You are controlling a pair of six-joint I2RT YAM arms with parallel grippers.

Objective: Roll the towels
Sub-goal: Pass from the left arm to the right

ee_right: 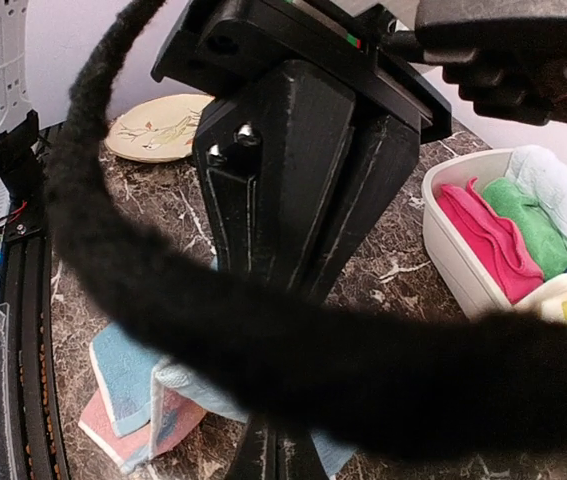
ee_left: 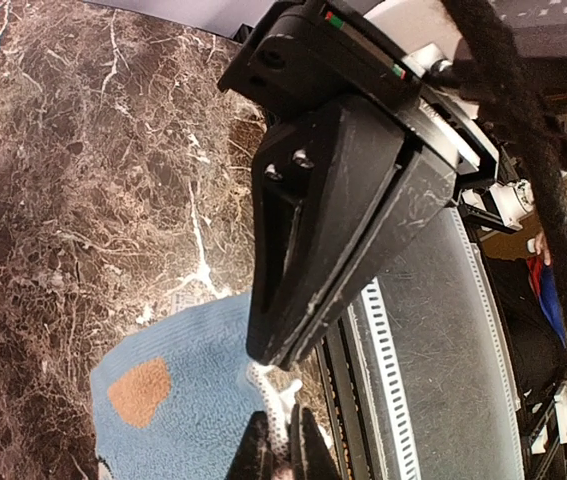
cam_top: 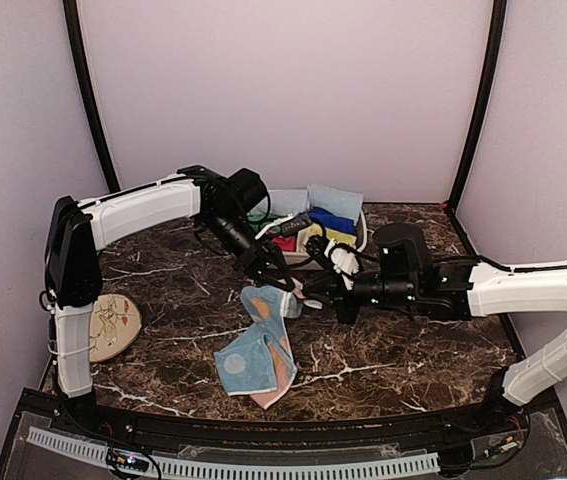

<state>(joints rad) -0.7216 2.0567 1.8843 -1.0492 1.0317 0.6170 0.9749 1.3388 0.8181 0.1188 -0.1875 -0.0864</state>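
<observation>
Your spotted towel (cam_top: 258, 350) lies unrolled near the middle of the table (cam_top: 413, 350). It is rumpled and partly folded over itself, with its near end flat on the marble and its far end drawn up off the surface. It is medium blue with pale round spots and a salmon patch along its right side (one spot looks orange in the left wrist view).

Your left gripper (cam_top: 285, 284) is closed at that raised far end. Its fingers are pressed together with the towel's white hem right at their tips, so the cloth appears pinched there. Your right gripper (cam_top: 315, 293) reaches in from the right and meets the same end just beside the left one. Its fingers are closed with no gap, but their tips run off the bottom of its own wrist view, so you cannot tell whether any cloth is caught between them. The two grippers almost touch over the towel's top edge.

The pale towel (cam_top: 335, 197) is draped over the far rim of the bin (cam_top: 363, 232) at the back of the table, well apart from both grippers. In the bin sit rolled towels (ee_right: 488, 235) in pink, green, dark blue and yellow. The plate (cam_top: 113, 325) lies at the table's left edge, beside the left arm's base.
</observation>
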